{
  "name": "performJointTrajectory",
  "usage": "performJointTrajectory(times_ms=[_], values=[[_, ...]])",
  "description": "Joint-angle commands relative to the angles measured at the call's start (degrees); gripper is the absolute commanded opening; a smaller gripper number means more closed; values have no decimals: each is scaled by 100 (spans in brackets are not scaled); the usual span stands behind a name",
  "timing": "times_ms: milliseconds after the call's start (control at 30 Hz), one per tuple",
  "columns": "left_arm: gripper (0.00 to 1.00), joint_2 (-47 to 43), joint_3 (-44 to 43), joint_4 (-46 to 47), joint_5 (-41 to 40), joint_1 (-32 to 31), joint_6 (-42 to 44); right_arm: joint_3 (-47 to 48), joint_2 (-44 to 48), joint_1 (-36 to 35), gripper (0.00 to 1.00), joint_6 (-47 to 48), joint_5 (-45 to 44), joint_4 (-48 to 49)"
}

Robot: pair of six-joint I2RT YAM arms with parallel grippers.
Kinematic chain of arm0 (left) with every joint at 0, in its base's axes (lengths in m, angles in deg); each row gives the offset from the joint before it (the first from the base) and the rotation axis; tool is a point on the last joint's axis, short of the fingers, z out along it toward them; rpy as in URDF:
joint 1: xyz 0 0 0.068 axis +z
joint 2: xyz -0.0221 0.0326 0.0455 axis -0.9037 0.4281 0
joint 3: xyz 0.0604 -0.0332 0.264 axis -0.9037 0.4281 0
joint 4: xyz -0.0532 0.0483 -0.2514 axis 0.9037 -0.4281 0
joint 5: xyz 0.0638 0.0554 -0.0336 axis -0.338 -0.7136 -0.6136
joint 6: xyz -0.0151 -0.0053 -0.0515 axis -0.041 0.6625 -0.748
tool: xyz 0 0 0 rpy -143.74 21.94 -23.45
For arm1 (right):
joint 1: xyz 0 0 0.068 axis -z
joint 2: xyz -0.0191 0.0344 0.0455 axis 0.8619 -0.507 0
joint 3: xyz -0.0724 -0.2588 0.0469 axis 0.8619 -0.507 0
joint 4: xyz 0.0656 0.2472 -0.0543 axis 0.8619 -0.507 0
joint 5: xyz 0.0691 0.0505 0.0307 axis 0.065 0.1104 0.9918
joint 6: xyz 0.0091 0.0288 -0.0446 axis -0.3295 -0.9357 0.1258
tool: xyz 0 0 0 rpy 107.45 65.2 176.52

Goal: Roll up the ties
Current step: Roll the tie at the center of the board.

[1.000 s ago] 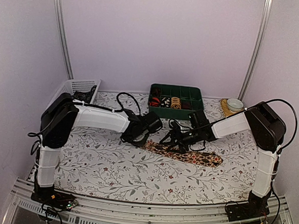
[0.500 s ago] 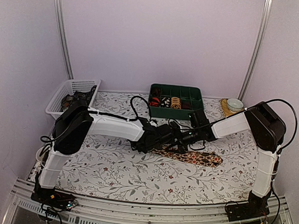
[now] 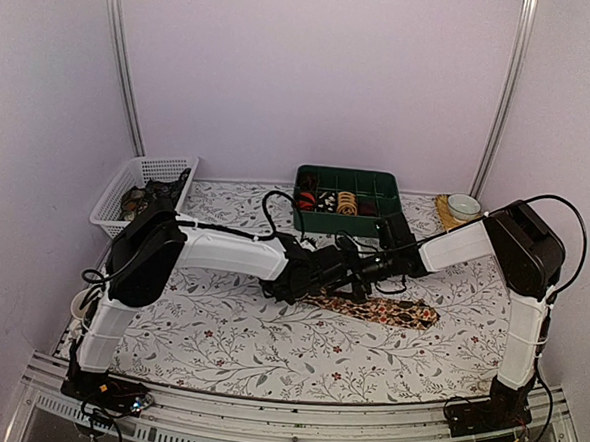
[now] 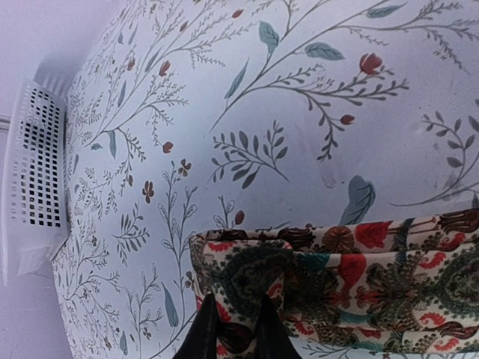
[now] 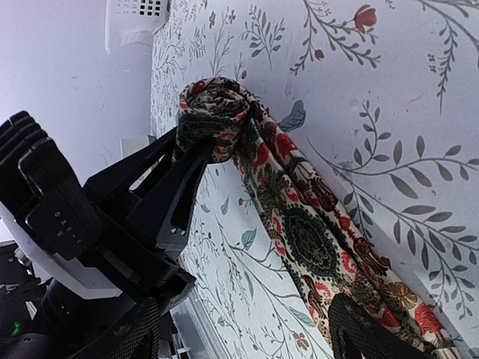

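Tie (image 3: pixel 380 310), floral, lay at centre of table (image 3: pixel 218 327), its 9 o'clock end wound into a small roll (image 5: pixel 217 112); the length toward 3 o'clock lay flat, yet to be rolled. Left gripper (image 4: pixel 233 329) fingers clamped on the roll; right gripper (image 3: pixel 360 269) fingers stood apart, holding nothing.

No text, label, brand, number or sign is legible in any view; a short row of tiny white characters on the black plastic housing block (image 5: pixel 58 215) of the left gripper (image 5: pixel 191 148), at nine o'clock in the right wrist view, is too small to read.
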Motion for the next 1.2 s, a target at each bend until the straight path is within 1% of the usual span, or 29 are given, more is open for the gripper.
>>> performJointTrajectory(times_ms=[0,100,333,433,600,833,1033,1167], values=[[12,182,-168,57,273,-149,55,55,-55,59,77,-133,148,275],[17,174,-169,140,354,-172,104,28,-112,94,77,-206,198,389],[25,191,-122,206,523,-226,205,-71,-158,156,77,-379,284,619],[29,155,-13,253,619,-235,198,-78,-163,174,77,-401,292,648],[36,-81,246,590,898,-234,247,-94,-170,205,77,-437,288,682],[41,-411,305,882,974,-160,306,-71,-126,212,77,-464,265,702],[47,-828,449,1229,974,-50,405,-19,-41,212,77,-392,177,554],[48,-1163,665,1431,1182,17,434,56,-10,212,77,-316,134,436]])
